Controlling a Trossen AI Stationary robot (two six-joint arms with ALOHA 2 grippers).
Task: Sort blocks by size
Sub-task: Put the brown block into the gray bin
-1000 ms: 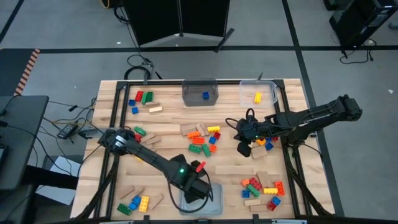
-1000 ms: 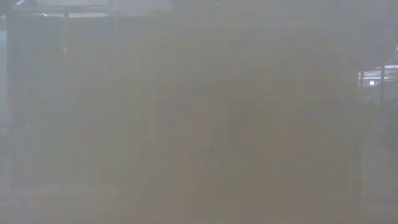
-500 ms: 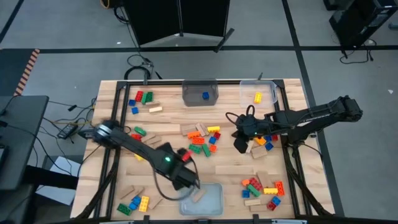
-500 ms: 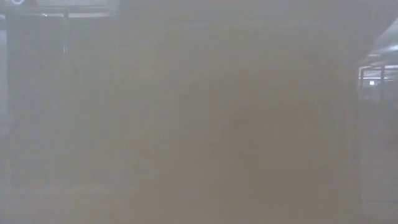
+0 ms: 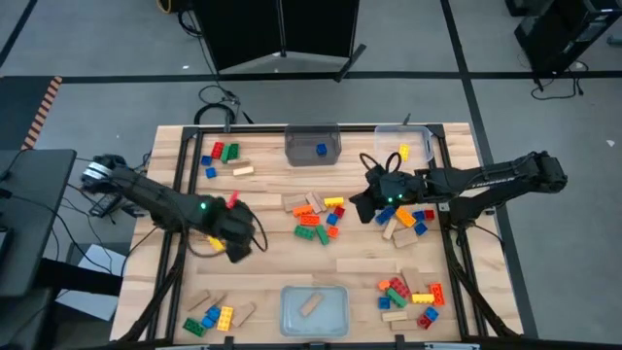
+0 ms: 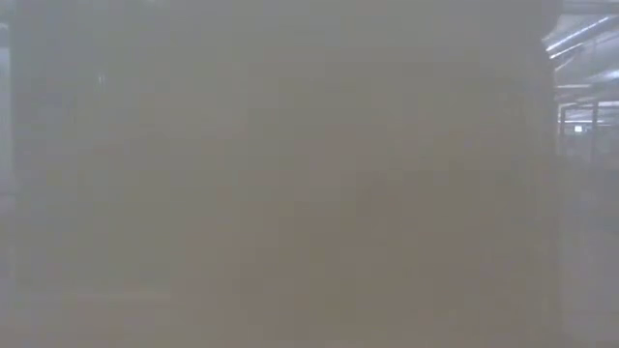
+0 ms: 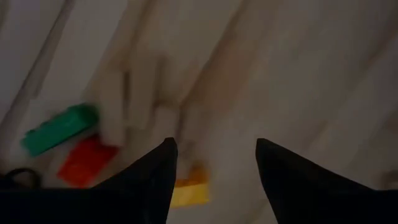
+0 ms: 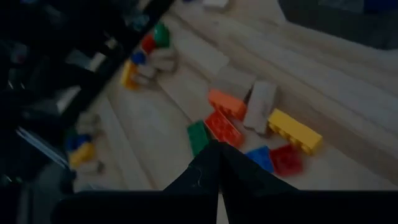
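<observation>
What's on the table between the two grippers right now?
The central pile of blocks, seen in the high view, lies between the left gripper and the right gripper.

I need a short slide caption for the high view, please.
Left gripper over blocks at table's left; right gripper near the centre pile.

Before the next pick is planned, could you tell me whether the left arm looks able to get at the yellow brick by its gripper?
Probably yes: the left gripper is open just above the yellow brick, with nothing between them.
</observation>
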